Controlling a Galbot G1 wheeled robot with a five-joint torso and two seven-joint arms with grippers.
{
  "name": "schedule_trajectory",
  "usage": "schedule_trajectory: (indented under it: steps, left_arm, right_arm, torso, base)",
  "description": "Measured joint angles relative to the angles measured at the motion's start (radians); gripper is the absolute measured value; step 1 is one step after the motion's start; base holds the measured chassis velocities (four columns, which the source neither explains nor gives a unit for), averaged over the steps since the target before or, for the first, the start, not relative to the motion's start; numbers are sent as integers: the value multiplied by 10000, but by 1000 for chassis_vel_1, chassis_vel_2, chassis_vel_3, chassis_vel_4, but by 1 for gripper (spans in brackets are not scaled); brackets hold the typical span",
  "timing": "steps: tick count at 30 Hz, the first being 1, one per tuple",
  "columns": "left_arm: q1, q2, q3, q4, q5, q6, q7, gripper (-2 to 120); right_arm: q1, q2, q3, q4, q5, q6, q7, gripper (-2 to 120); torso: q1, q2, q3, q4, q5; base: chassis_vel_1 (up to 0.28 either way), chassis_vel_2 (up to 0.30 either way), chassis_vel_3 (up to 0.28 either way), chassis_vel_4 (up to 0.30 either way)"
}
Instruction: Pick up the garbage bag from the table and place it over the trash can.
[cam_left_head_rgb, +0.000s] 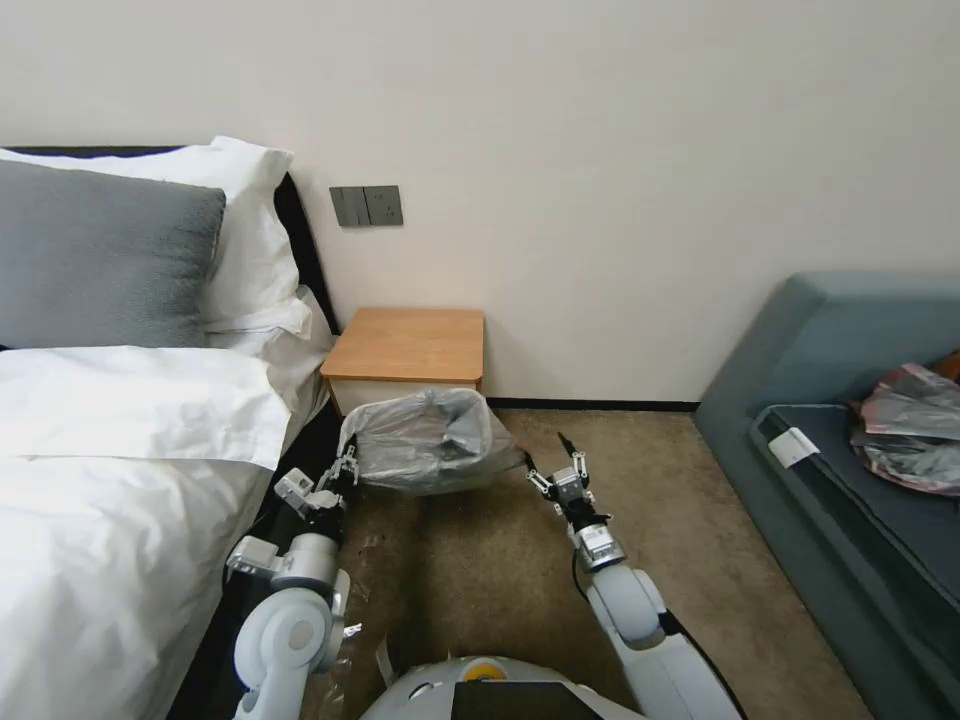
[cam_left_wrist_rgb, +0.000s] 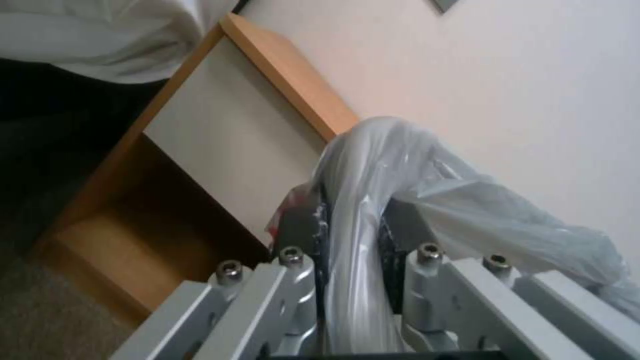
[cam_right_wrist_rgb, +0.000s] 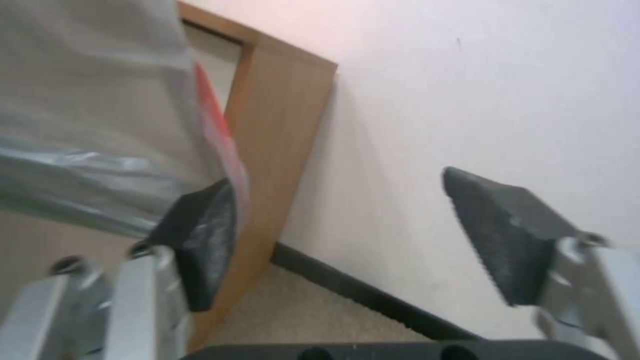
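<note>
The garbage bag (cam_left_head_rgb: 430, 440), grey, wrinkly and puffed open, hangs above the carpet just in front of the table (cam_left_head_rgb: 408, 345). My left gripper (cam_left_head_rgb: 347, 465) is shut on the bag's left edge. In the left wrist view the plastic (cam_left_wrist_rgb: 467, 210) runs pinched between the left gripper's (cam_left_wrist_rgb: 350, 225) fingers. My right gripper (cam_left_head_rgb: 545, 455) stands open at the bag's right edge. In the right wrist view the bag (cam_right_wrist_rgb: 87, 125) and its red rim lie against one fingertip (cam_right_wrist_rgb: 207, 235), with nothing between the jaws of the gripper (cam_right_wrist_rgb: 353, 220). The trash can is hidden.
A bed (cam_left_head_rgb: 120, 480) with white sheets runs close along my left arm. On the right a blue-grey sofa (cam_left_head_rgb: 840, 400) carries a heap of grey and pink bags (cam_left_head_rgb: 915, 430). The wall stands right behind the table. Brown carpet (cam_left_head_rgb: 480, 570) lies between bed and sofa.
</note>
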Motion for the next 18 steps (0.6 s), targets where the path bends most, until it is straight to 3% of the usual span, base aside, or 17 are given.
schedule_trajectory:
  steps: [5,7,9,13,18]
  left_arm:
    - [-17,-65,126,-93,40,-16,-40,11]
    - [-13,-66,146,-95,40,-16,-41,11]
    - [11,-66,185,-94,78,-15,-45,11]
    - [20,-89,212,-88,96,-15,-45,11]
    - [-50,-47,244,178,329,-15,-129,11]
  right_arm:
    - [-55,15,36,108,754,-50,-483,98]
    - [-81,19,11,164,1103,-82,-594,99]
    - [-138,10,-40,365,2321,-257,-1029,100]
    - [-167,6,-42,584,2915,-351,-1298,100]
    - [-466,166,285,1492,2511,-373,-1688,100]
  torso:
    - [0,0,0,0,3]
    - [0,0,0,0,2]
    - [-1,0,0,-1,2]
    - [0,0,0,0,1]
    - [0,0,0,-1,1]
  base:
    - [0,0,0,0]
    - [0,0,0,0]
    - [0,0,0,0]
    - [0,0,0,0]
    - [0,0,0,0]
